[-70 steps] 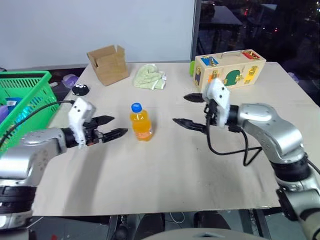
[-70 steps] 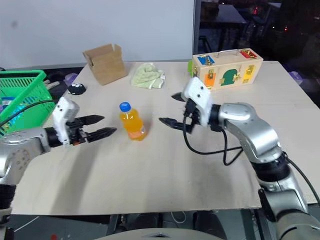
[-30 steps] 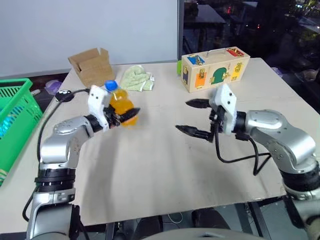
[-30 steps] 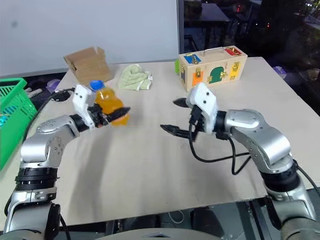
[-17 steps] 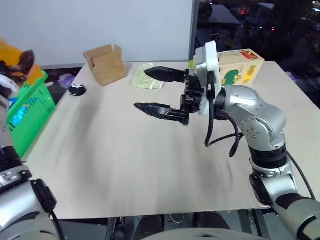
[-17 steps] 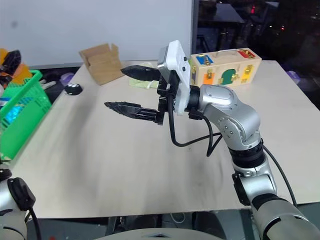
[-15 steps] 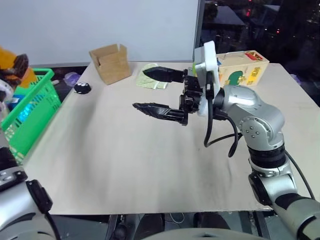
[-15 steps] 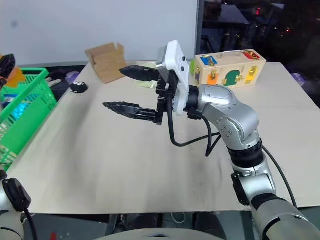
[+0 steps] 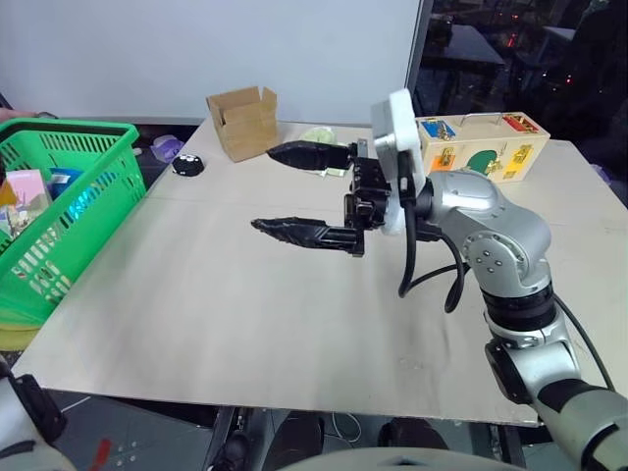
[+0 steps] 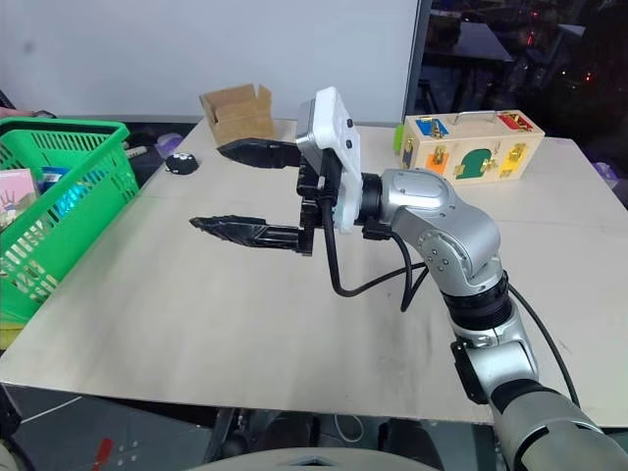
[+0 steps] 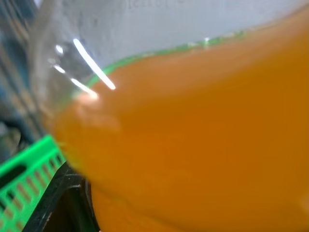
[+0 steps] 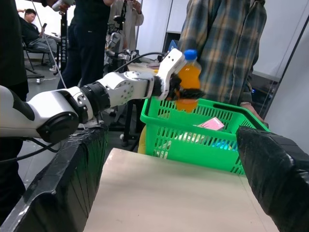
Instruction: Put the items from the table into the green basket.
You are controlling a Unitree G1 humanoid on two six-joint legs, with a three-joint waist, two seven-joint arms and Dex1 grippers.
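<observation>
The left gripper (image 12: 179,89) was clamped on the orange bottle (image 12: 188,79), holding it above the green basket (image 12: 203,133) at the table's (image 9: 245,294) left edge. The right gripper (image 9: 299,191) hung wide apart and empty over the table's middle. The pink carton (image 12: 211,124) already lay inside; judging by this, only the bottle's release remained.

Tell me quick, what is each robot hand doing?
Left gripper: closed on the orange drink bottle, over the green basket.
Right gripper: open, empty.
</observation>
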